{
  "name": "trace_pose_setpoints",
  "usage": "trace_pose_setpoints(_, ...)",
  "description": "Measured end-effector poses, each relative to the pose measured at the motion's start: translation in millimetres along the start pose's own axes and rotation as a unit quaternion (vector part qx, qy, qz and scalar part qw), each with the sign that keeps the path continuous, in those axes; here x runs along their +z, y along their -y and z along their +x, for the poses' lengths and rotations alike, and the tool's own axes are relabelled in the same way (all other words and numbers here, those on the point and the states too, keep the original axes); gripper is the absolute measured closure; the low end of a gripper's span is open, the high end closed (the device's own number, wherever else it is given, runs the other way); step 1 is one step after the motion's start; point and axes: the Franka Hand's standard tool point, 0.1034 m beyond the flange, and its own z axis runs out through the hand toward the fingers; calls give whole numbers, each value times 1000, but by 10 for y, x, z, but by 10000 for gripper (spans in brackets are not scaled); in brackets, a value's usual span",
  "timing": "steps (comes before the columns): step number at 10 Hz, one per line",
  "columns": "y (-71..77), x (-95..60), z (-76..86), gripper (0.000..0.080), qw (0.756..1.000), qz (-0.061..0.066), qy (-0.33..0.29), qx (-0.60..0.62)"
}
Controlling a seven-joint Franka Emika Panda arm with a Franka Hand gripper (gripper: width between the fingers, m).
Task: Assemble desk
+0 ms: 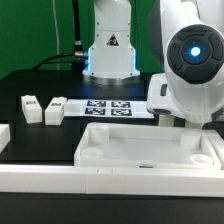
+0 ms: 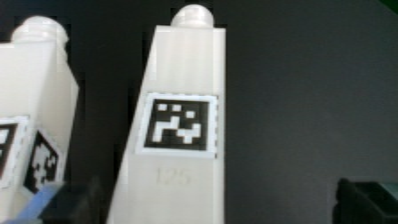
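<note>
Progress nil: top (image 1: 145,150) at 6 o'clock, ext. view, legless. 2 legs (image 1: 31,108) loose at 9. Tool (image 2: 205,200) jaws apart over leg (image 2: 185,100), nothing held. All 4 legs left to fit.

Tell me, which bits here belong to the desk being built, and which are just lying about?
For the desk:
large white plastic tray-like tabletop with raised rim
white plastic block legs bearing tags

Just lying about:
thin flat white marker board
long white border rail
</note>
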Motion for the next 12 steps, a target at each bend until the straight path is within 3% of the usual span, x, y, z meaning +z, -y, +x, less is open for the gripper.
trace_pose_setpoints(3,-19,18,15,151,1000,0,2,0)
trace_pose_setpoints(5,-37,36,30,409,1000,-1,3,-1)
trace_pose_setpoints(6,-36,43,31,409,1000,-1,4,-1)
trace_pose_setpoints(7,-37,43,31,511,1000,-1,4,-1)
trace_pose_setpoints(12,-59,-29,-13,511,1000,2,1,-5)
